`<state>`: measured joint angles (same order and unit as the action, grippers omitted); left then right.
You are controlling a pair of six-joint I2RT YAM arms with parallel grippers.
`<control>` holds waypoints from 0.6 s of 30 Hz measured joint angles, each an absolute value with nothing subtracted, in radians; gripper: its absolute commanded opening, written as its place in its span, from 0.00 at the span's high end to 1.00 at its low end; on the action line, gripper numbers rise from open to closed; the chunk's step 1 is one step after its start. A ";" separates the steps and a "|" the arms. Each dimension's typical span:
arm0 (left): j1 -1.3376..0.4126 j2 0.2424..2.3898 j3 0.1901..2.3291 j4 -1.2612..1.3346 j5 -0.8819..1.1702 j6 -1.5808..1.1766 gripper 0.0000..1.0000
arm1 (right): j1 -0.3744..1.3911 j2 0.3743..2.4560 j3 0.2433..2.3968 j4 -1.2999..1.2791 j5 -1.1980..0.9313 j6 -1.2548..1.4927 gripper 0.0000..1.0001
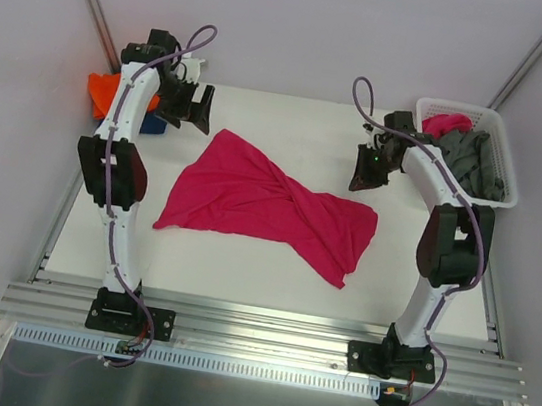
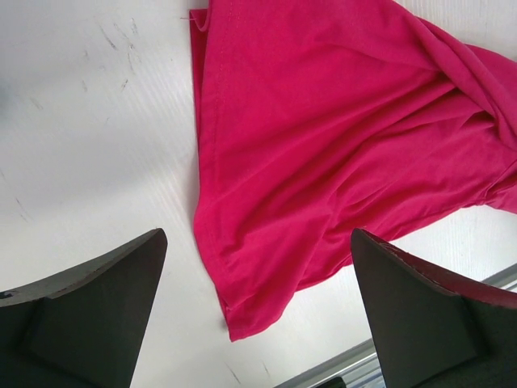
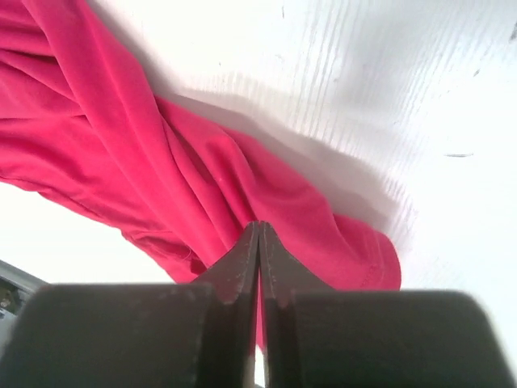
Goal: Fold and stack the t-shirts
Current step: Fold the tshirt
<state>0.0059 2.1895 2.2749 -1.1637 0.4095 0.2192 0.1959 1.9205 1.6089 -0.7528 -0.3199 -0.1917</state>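
At the far left corner of the desk (image 1: 242, 265), an orange t-shirt (image 1: 102, 90) lies bunched, and a dark blue t-shirt (image 1: 152, 127) shows just beside it, partly hidden behind the left arm. The left tool (image 1: 191, 108) hangs near that corner, released and grasping nothing, its fingers (image 2: 97, 307) wide apart above the desk. Its wrist view looks down on a hemmed edge of the magenta t-shirt (image 1: 271, 203). That large shirt lies across the middle of the desk between the two arms, flat at its left end and twisted into diagonal folds toward the right. Over its far right end hangs the right tool (image 1: 366, 176), clenched, its fingers (image 3: 234, 267) pressed together and raised off the cloth. At the far right corner stands a white lattice basket (image 1: 471, 111) holding grey cloth (image 1: 474, 161) and a bit of pink cloth (image 1: 446, 122).
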 measured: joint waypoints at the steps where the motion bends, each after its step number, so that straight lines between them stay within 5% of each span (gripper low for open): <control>1: 0.006 2.186 2.275 -1.164 0.409 0.219 0.01 | 0.196 1.917 1.608 -0.754 -0.318 -0.193 0.68; 3: 0.006 2.182 2.275 -1.164 0.409 0.219 0.01 | 0.196 1.910 1.601 -0.758 -0.318 -0.189 0.52; 18: -0.027 2.171 2.259 -1.163 0.406 0.218 0.01 | 0.216 1.761 1.262 -0.775 -0.326 -0.167 0.52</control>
